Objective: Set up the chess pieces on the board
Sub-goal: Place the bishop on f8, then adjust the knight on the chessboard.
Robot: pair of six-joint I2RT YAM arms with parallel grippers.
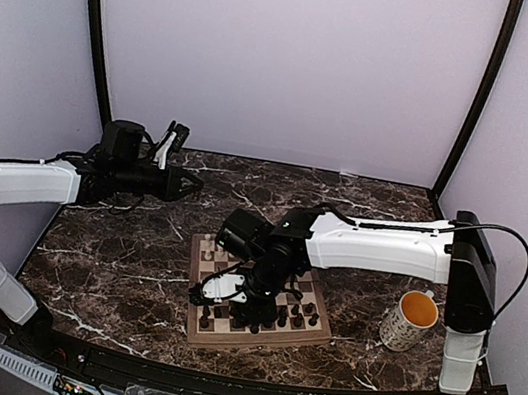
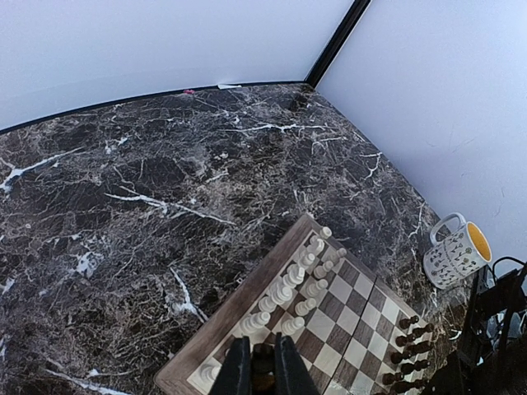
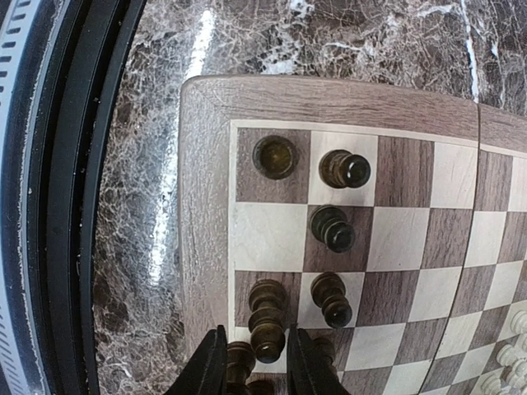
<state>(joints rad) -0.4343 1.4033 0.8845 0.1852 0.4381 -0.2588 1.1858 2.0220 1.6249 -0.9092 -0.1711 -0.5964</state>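
The board (image 1: 258, 345) lies at mid-table. My right gripper (image 3: 256, 336) hangs low over its near-left corner, jaws slightly open on either side of a tall dark piece (image 3: 268, 317) that stands on a dark edge square, with a small gap on the left. Other dark chess pieces (image 3: 332, 228) stand around it, and more (image 1: 300, 315) show from above. Cream pieces (image 2: 305, 271) fill two rows on the far side of the board (image 2: 239, 304). My left gripper (image 2: 263, 350) is held high over the table's left (image 1: 191, 185), shut on a small dark piece (image 2: 263, 366).
A speckled mug (image 1: 412, 322) with a yellow inside stands right of the board, also in the left wrist view (image 2: 457, 251). The dark marble table (image 1: 121, 265) ends at a black rail (image 3: 66, 247) close to the board's near edge. Walls enclose the table.
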